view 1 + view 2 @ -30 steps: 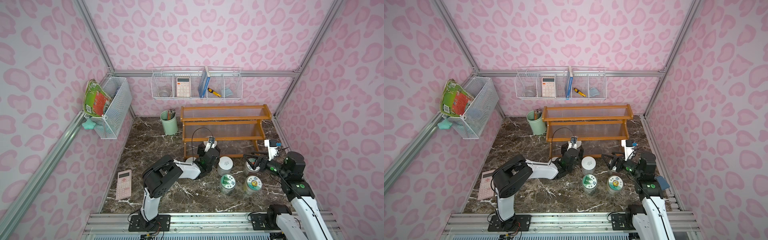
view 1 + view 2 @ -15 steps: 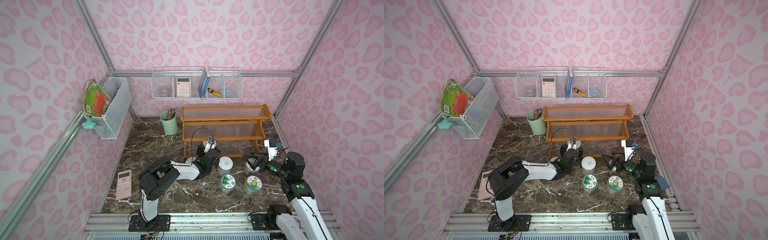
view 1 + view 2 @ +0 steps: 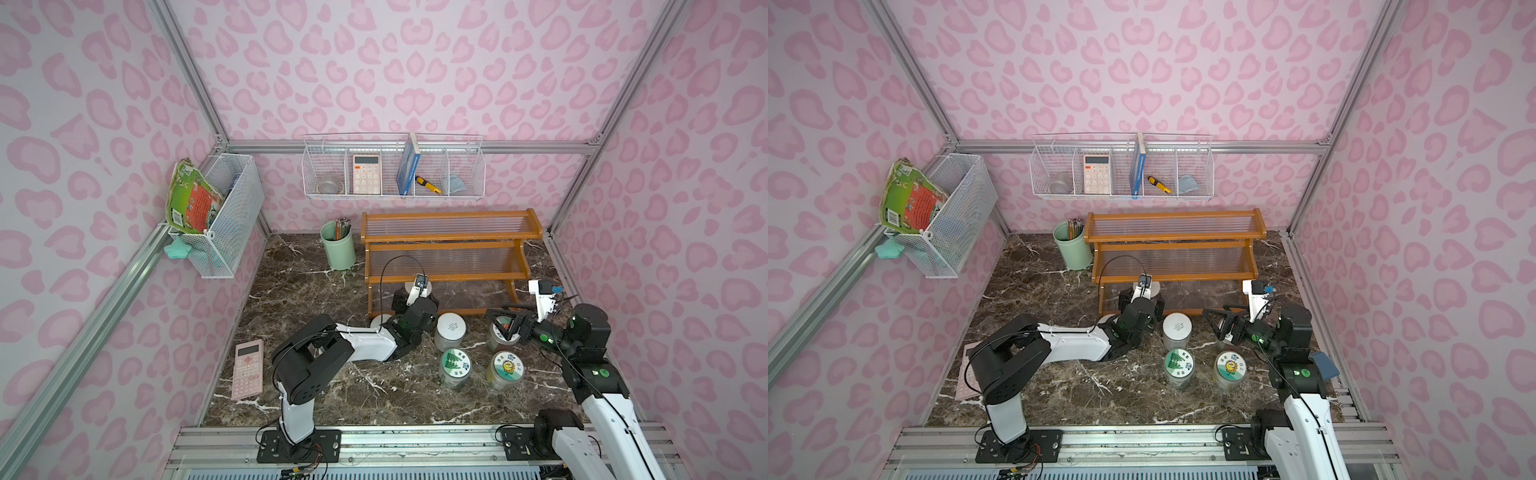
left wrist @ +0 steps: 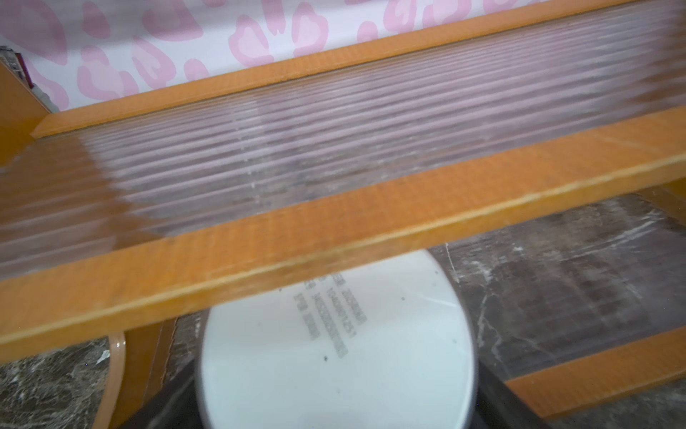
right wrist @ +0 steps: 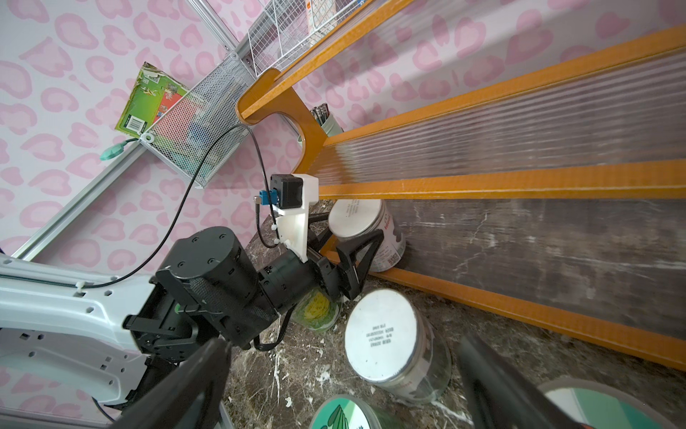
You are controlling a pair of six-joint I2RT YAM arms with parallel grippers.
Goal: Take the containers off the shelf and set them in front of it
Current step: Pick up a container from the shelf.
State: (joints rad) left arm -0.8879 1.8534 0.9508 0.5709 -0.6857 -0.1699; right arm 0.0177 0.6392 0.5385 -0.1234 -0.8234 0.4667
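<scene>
Orange-brown wood and clear ribbed plastic make the shelf (image 3: 449, 240), and only one jar (image 4: 334, 353) is left on it. It stands on the lowest tier, toward the left end, under the overhang of the middle tier. The jar is upright, so its long axis is vertical, and its white lid is just below the rail above. The left fingers (image 5: 345, 271) reach it from the front, almost level, with one finger on each side of its wall. They are very close to it, but I cannot tell if they press it or only stand around it. The way out, I judge, is straight back toward the robot and a little up over the low front rail, without rising into the tier above. The left arm is clearly the nearer one. The right fingers (image 5: 193, 384) are spread wide and hold nothing. They are by the other jars (image 3: 451, 328), which stand on the table (image 3: 316, 291) in front of the shelf.
</scene>
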